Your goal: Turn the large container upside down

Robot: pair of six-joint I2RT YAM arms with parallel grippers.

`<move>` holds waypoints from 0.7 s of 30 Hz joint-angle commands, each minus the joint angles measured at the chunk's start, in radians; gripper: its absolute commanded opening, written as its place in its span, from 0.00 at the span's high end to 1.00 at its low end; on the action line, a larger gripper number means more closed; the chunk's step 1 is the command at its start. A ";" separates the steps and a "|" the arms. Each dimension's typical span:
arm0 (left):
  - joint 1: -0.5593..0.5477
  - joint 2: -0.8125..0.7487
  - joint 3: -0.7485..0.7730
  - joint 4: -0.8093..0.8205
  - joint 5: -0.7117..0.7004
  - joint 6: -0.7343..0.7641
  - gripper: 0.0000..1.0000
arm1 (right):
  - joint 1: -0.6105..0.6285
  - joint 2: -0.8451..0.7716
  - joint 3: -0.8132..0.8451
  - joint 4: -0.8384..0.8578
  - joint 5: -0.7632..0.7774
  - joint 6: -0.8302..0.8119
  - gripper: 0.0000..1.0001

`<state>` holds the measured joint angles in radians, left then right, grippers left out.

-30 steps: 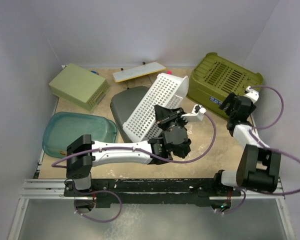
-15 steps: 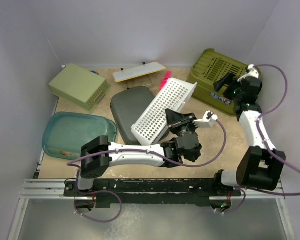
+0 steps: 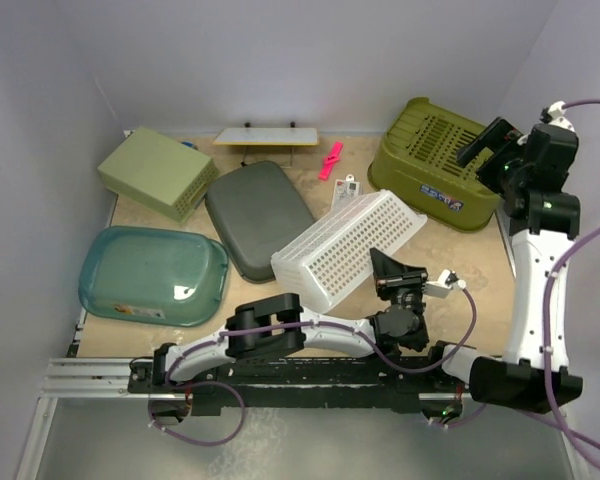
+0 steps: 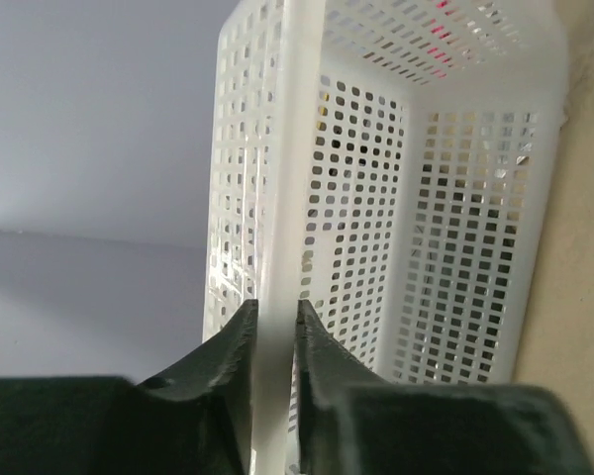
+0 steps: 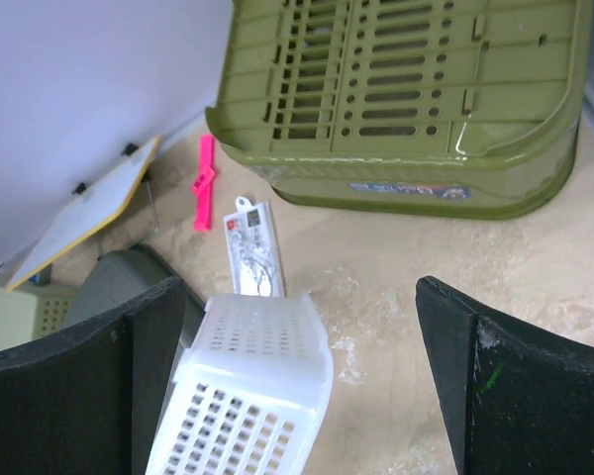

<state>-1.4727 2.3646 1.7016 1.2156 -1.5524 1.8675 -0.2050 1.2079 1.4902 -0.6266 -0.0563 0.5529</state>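
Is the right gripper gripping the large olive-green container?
No; the right gripper is wide open, hanging clear of the large container.

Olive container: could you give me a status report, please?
Left gripper shut on white basket rim. Right gripper open, empty. Olive container slotted base up, untouched. Nothing blocking it.

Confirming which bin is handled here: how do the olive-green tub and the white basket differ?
The olive-green tub rests base-up and untouched; the white basket is tilted, its rim clamped in the left end effector. The tub has long slots and a side label; the basket has small holes all over. Both are rectangular plastic bins.
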 commanded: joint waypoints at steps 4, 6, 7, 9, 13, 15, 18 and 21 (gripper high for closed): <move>-0.015 0.057 0.186 0.078 -0.120 -0.054 0.53 | -0.004 -0.075 0.147 -0.119 0.067 -0.053 0.00; -0.027 0.052 0.217 0.025 -0.140 -0.106 0.46 | -0.003 -0.086 0.144 -0.120 0.067 -0.054 0.00; -0.034 0.051 0.234 -0.010 -0.149 -0.136 0.43 | -0.003 -0.093 0.139 -0.118 0.067 -0.052 0.00; -0.052 0.047 0.278 -0.083 -0.173 -0.209 0.39 | -0.003 -0.099 0.137 -0.121 0.065 -0.051 0.00; -0.091 0.027 0.329 -0.241 -0.207 -0.380 0.34 | -0.003 -0.102 0.170 -0.140 0.068 -0.055 0.00; -0.108 0.016 0.340 -0.312 -0.217 -0.462 0.32 | -0.003 -0.102 0.202 -0.151 0.067 -0.057 0.00; -0.116 0.010 0.337 -0.435 -0.226 -0.596 0.29 | -0.004 -0.099 0.237 -0.161 0.053 -0.058 0.00; -0.115 0.008 0.299 -0.434 -0.222 -0.617 0.26 | -0.002 -0.102 0.250 -0.169 0.042 -0.056 0.00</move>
<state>-1.5604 2.4252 2.0048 0.8883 -1.5780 1.3849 -0.2050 1.1164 1.6855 -0.7921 -0.0101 0.5121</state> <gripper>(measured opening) 0.722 0.995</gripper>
